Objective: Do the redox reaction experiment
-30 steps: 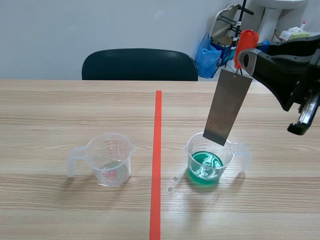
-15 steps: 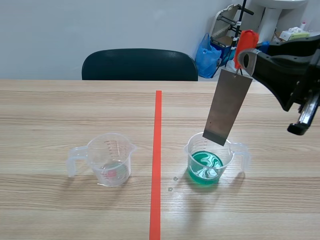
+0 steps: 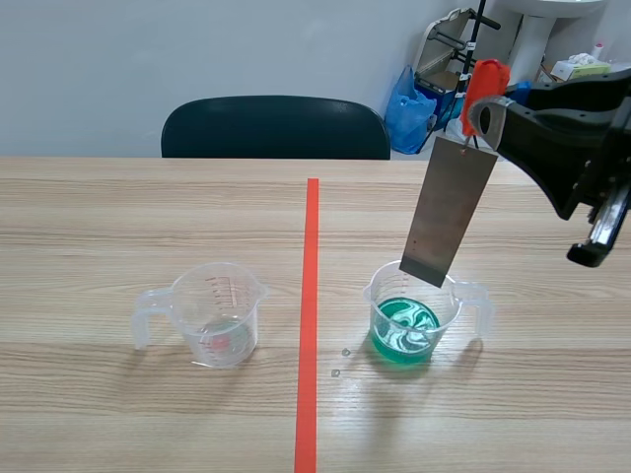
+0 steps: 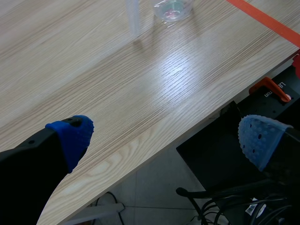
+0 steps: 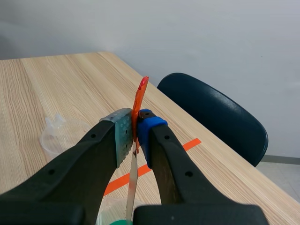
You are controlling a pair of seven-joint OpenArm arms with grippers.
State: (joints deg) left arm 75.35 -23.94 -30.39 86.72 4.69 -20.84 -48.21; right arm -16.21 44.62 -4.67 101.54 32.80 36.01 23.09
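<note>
Metal plate (image 3: pixel 450 210): grey, hanging at a slight tilt from an orange-red tab (image 3: pixel 485 81) on its top edge. Right gripper (image 5: pixel 135 133) is clenched on that tab, with a pad pressed flat on either side. From the wrist the plate shows edge-on, dropping straight down between the fingers.

Directly beneath the right gripper stands a clear measuring cup (image 3: pixel 416 313) holding green liquid (image 3: pixel 404 330) with pale swirls. The plate's lower edge shows at the cup's far rim, above the liquid surface.

Left gripper (image 4: pixel 166 136) is released, its blue pads spread wide with nothing between them. It hangs over the near edge of the table (image 4: pixel 117 93).

Ahead of the left gripper, well apart from it, stands a second clear cup (image 3: pixel 212 313) with red graduations on its wall.

Farthest off, past the table's far edge, is a dark chair (image 3: pixel 276 126).
</note>
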